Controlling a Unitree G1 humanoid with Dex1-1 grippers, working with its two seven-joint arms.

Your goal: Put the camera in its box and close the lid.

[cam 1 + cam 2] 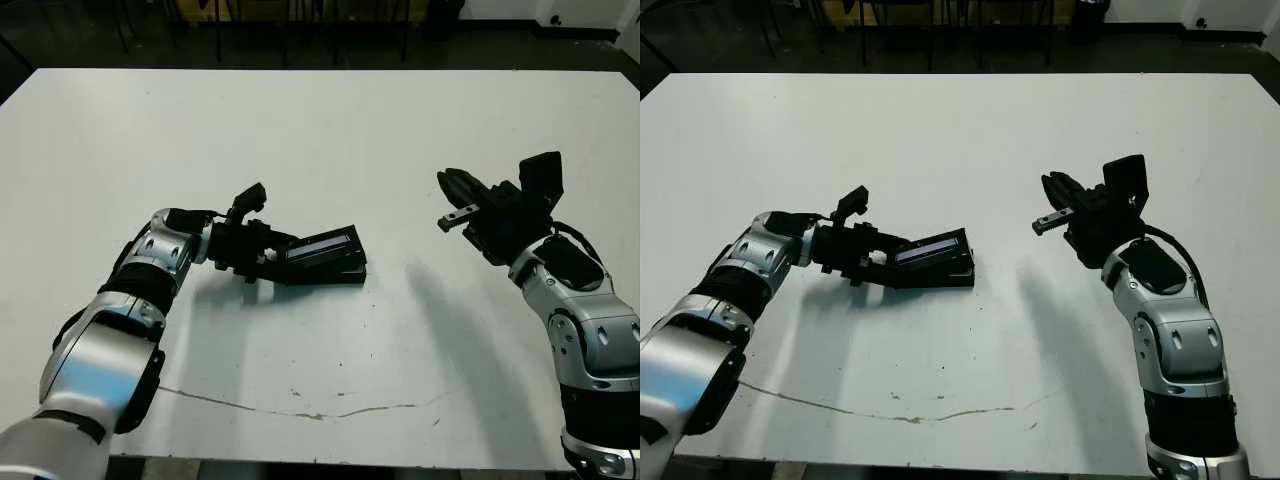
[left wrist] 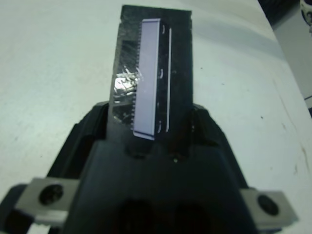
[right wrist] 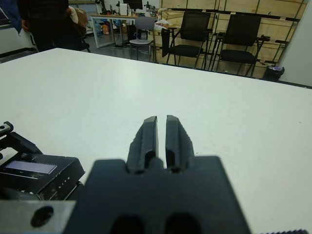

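Observation:
My left gripper (image 1: 262, 252) is shut on one end of the lid (image 1: 322, 245), a flat black cover with a pale label strip (image 2: 146, 78). I hold the lid tilted, its far end down on the black box (image 1: 335, 272) left of the table's middle. The box's inside is covered, and the camera is hidden from every view. My right gripper (image 1: 452, 185) hangs above the table well to the right of the box. Its fingers (image 3: 147, 134) are slightly open with nothing between them. The lid and box (image 3: 44, 171) show low at the edge of the right wrist view.
A thin dark crack line (image 1: 300, 410) runs across the white table (image 1: 320, 130) near its front edge. Beyond the far edge stand black chairs (image 3: 192, 36), desks and a person in dark clothes (image 3: 44, 22).

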